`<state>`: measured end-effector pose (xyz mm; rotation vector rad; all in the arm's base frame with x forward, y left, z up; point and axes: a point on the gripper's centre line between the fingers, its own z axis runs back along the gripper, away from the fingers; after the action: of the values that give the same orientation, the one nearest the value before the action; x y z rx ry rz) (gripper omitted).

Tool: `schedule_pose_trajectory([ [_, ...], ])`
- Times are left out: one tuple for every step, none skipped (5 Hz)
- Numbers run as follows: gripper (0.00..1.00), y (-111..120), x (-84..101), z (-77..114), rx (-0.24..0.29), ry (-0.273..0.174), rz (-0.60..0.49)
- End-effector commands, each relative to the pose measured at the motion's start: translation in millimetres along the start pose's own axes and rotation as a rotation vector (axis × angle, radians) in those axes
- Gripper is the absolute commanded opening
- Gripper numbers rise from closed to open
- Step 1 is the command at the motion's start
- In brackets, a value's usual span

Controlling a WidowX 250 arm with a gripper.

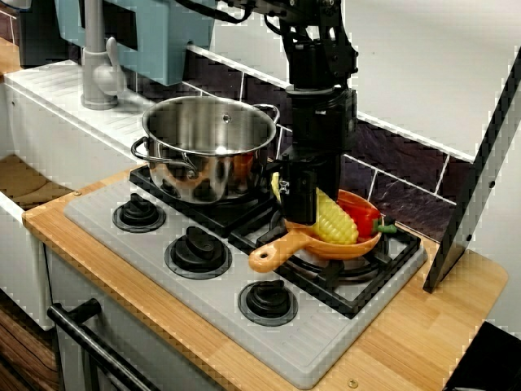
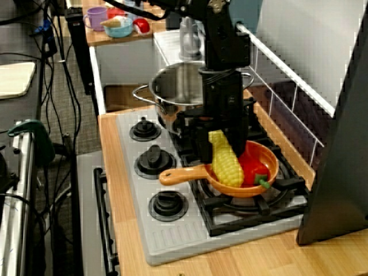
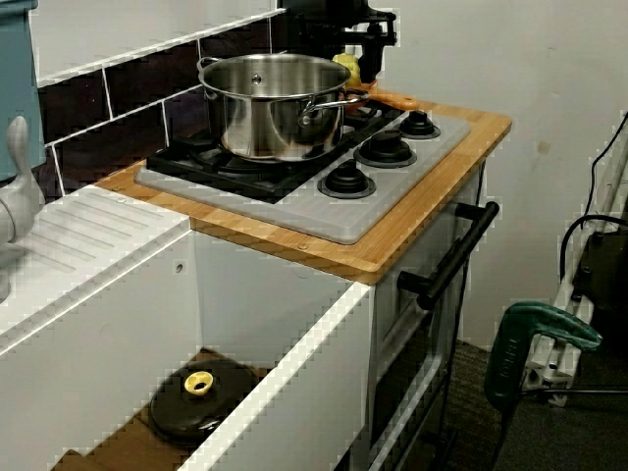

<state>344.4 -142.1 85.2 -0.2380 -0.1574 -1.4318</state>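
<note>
Room: toy kitchen, dark tiled wall (image 1: 407, 175) behind a wooden counter (image 1: 456, 309).
Surface: grey stove (image 1: 106, 213) set into the counter, with 3 black knobs (image 1: 198, 249) along its front edge.
Gripper: you have the gripper (image 2: 220, 148) down over the right burner, pointing straight down from the black arm.
Fingers: in the side view they stand apart, 1 on each side of the corn's upper end. You cannot tell whether they press on it.
Corn: yellow corn (image 2: 225, 161) lies tilted in the orange pan (image 1: 277, 251), its lower end toward the pan's front rim.
Pepper: red pepper (image 1: 364, 218) in the same pan, touching the corn on the wall side.
Pan: sits on the right grate, handle toward the knobs.
Pot: steel pot (image 1: 207, 147) on the left burner, just beside the gripper, no lid on it.
Lid: in the sink-side view, a dark lid (image 3: 199, 397) with a yellow knob lies in the open compartment under the drainer.
Faucet: grey faucet (image 1: 98, 65) left of the pot.
</note>
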Motion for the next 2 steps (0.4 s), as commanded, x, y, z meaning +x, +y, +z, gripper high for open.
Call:
schedule_pose_trajectory([
  [0.0, 23, 7.5, 45.5, 0.004, -0.06, 0.034],
  [0.0, 29, 7.2, 71.2, -0.007, -0.095, 0.041],
])
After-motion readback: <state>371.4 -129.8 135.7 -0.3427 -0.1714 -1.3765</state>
